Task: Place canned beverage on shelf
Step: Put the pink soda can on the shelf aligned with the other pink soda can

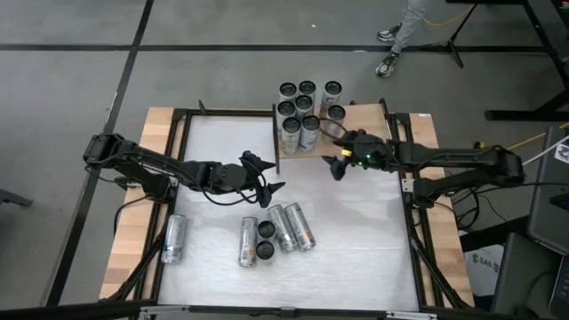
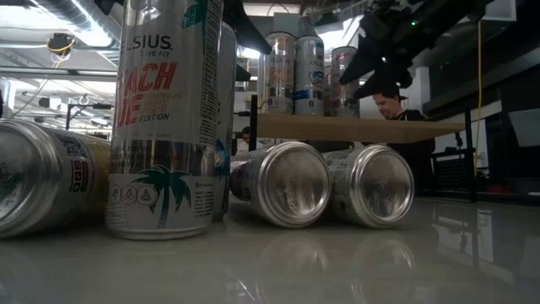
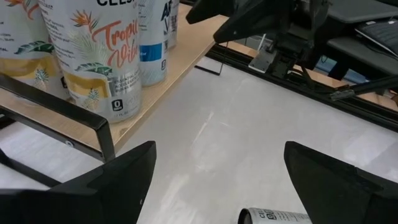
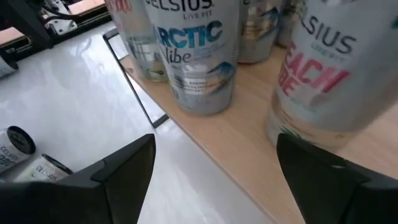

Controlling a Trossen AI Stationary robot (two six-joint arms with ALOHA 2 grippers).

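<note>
The shelf (image 1: 356, 120), a pale wooden board on black posts, stands at the table's far middle. Several cans stand upright on it, among them an Arctic Vibe can (image 4: 199, 56) and a Peach Vibe can (image 4: 329, 68) near its front edge. My right gripper (image 1: 333, 151) hovers open over that front edge with nothing between its fingers. My left gripper (image 1: 267, 175) hangs open and empty above the table's middle, left of the shelf. More cans wait on the white tabletop: some lie on their sides (image 1: 300, 225), two stand upright (image 1: 265, 229).
One can (image 1: 174, 238) lies alone near the left edge. The shelf's black front post (image 3: 106, 134) stands close to my left gripper. A person (image 2: 390, 103) is behind the table. Bare tabletop (image 1: 373, 240) lies at the near right.
</note>
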